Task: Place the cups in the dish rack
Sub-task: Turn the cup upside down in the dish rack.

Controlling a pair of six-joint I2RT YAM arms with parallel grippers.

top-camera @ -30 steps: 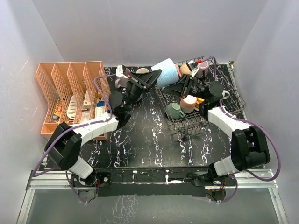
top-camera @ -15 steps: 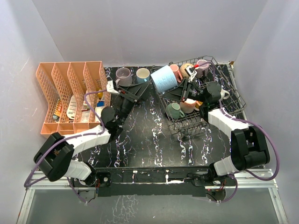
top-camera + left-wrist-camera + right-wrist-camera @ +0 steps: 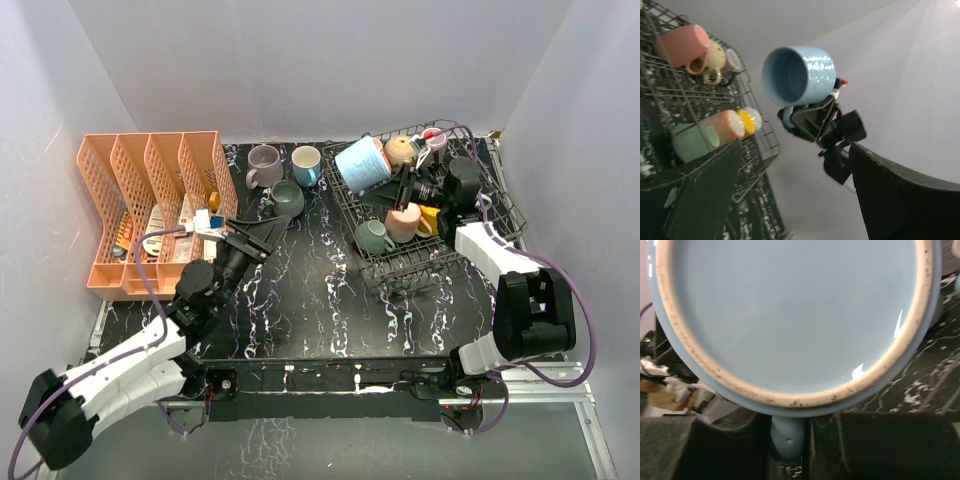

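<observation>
A big light blue cup (image 3: 362,163) hangs tilted over the back left corner of the dish rack (image 3: 404,276). My right gripper (image 3: 405,186) is shut on its handle. In the right wrist view the cup's base (image 3: 790,315) fills the frame and its handle (image 3: 787,437) sits between my fingers (image 3: 880,445). My left gripper (image 3: 262,232) is open and empty, high over the table's left middle; its wrist view shows the held cup (image 3: 802,75) far off. Green (image 3: 374,237), pink (image 3: 404,220), yellow (image 3: 428,215) and tan (image 3: 401,150) cups lie in the rack. Mauve (image 3: 264,162), blue (image 3: 306,160) and grey (image 3: 287,197) cups stand on the table.
An orange divided organiser (image 3: 150,200) with small items fills the left side of the table. White walls close in the back and both sides. The three loose cups stand between the organiser and the rack near the back edge.
My left gripper has opened, let go of the light blue cup and drawn back toward the near left. My right gripper keeps the cup and has carried it slightly right over the rack.
</observation>
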